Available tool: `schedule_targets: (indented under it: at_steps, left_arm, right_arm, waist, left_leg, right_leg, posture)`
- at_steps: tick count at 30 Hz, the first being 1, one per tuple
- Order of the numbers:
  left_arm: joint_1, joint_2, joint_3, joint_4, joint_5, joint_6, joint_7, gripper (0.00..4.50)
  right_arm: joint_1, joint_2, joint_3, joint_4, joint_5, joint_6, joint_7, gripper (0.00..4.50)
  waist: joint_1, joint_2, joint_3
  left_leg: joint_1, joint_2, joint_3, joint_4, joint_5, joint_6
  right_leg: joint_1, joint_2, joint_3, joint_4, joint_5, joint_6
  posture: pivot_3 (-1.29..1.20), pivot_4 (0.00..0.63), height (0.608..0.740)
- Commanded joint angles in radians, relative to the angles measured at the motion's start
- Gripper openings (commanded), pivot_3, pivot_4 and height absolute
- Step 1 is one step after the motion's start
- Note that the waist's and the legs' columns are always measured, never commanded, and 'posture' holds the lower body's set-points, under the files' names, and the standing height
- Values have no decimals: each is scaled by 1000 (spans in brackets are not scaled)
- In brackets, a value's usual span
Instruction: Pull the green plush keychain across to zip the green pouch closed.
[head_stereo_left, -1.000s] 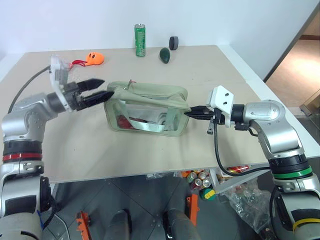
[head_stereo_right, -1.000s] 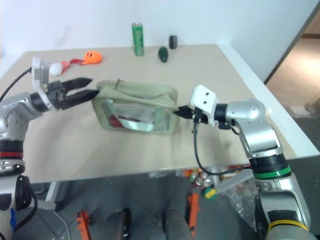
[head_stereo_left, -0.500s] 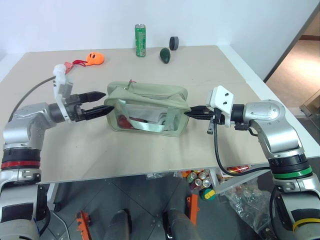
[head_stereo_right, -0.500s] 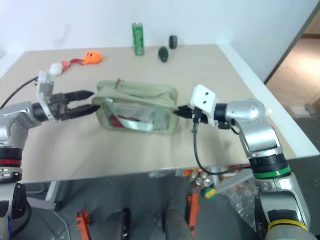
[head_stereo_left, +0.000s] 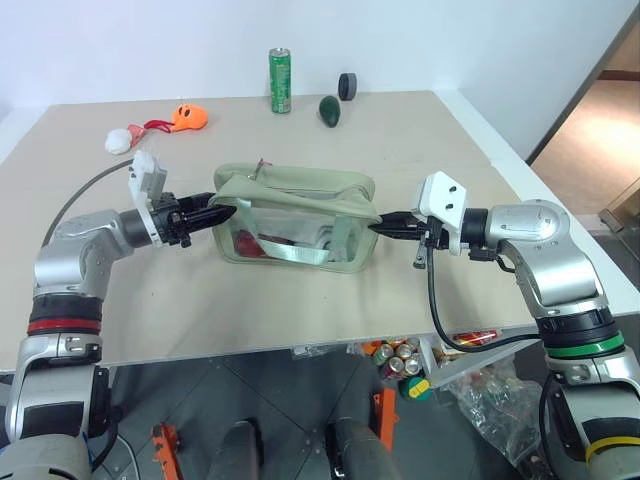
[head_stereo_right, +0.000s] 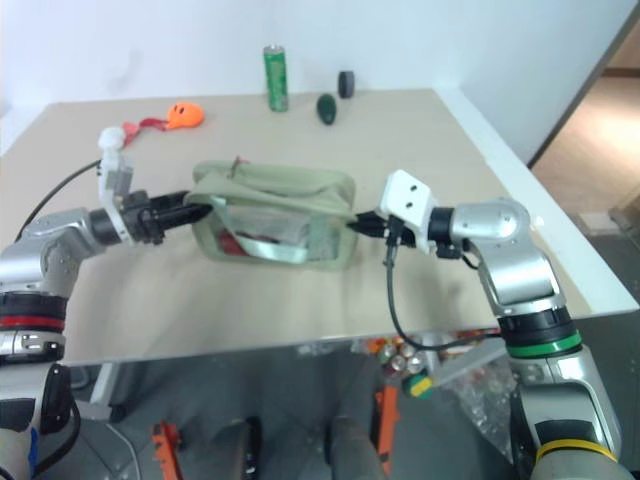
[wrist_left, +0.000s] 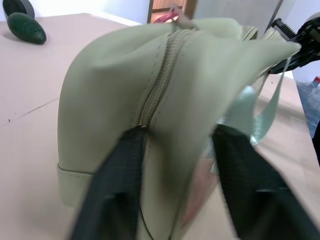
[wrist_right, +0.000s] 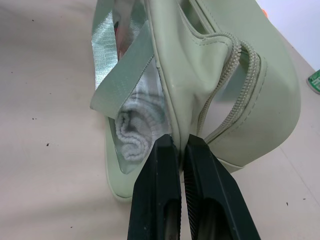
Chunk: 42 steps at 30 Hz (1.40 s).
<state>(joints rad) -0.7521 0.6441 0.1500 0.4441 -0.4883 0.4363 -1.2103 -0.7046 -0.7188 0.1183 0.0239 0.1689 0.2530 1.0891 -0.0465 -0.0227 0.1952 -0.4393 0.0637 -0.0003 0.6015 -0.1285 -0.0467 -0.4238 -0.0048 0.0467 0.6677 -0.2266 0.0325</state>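
step: bracing green pouch (head_stereo_left: 295, 215) ends | right gripper (head_stereo_left: 385, 226) pinches its right-end fabric | left gripper (head_stereo_left: 222, 212) straddles left end, grip unclear | next: locate keychain, unseen

Back edge of the beige tabletop (head_stereo_left: 300, 300) has a green drink can (head_stereo_left: 280, 80) standing upright around 12 o'clock, with a dark green egg-shaped thing (head_stereo_left: 329, 109) and a little black cylinder (head_stereo_left: 347, 86) just right of it. Orange plush (head_stereo_left: 189, 117) and a white ball (head_stereo_left: 119, 141) sit over at 10 o'clock.
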Motion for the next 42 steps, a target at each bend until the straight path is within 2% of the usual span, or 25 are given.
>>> schedule_targets:
  at_steps: [1, 3, 17, 24, 30, 34, 37, 42]
  left_arm:
    - [-3, 43, 39, -81, -44, 25, -34, 636]
    - [10, 57, 44, -85, -46, 29, -48, 27]
    - [120, 73, 51, -228, -85, 77, -15, 27]
    - [171, 55, 19, -281, -68, 77, 31, 0]
    - [241, 33, -36, -323, -36, 49, 32, 0]
    - [273, 19, -29, -351, -59, 60, 40, 0]
    - [288, 16, -26, -355, -65, 60, 42, 0]
    - [292, 12, -31, -363, -79, 68, 33, 0]
  right_arm:
    - [-8, -9, -9, -25, -2, -7, 1, 0]
    - [-10, -8, -8, -21, -2, -9, 2, 0]
    - [-17, 1, -1, -13, 5, -5, 11, 0]
    - [-22, -13, -35, -58, 73, 127, 22, 2382]
    - [24, -82, -105, -110, 156, 191, 68, 4398]
    - [9, -123, -186, -86, 216, 216, 77, 4476]
    - [-60, -127, -219, 6, 204, 176, 45, 4476]
    - [-348, -47, -102, 356, -33, -46, -138, 4476]
  waist:
    - [0, 0, 0]
    - [-1, 0, 0]
    - [1, 0, 0]
    - [1, 0, 0]
    - [14, -1, -1]
    - [17, 0, -1]
    - [18, 0, -1]
    - [13, 0, -2]
  left_leg:
    - [0, 0, 0, 0, 0, 0]
    - [0, 0, 0, 0, 0, 0]
    - [0, 0, 0, 0, 0, 0]
    - [0, 0, 0, 0, 0, 0]
    - [0, -1, 1, 0, 0, 0]
    - [1, -1, 1, 1, 0, 0]
    - [2, -1, 1, 2, 0, 0]
    - [3, -2, 3, 4, 0, 1]
  right_leg:
    - [0, 0, 0, 0, 0, 0]
    - [0, 0, 0, 0, 0, 0]
    - [0, 0, 0, 0, 0, 0]
    - [0, 0, 0, 0, 0, 0]
    - [0, -2, 0, 0, -1, 0]
    - [1, -2, 1, -1, -2, -3]
    - [3, -3, 1, -1, -1, -3]
    - [1, -3, 4, -2, 3, -3]
  posture:
    - [0, 150, 740]
    - [0, 150, 740]
    - [0, 150, 740]
    - [0, 150, 740]
    - [0, 150, 740]
    - [0, 150, 740]
    - [0, 150, 740]
    - [0, 150, 740]
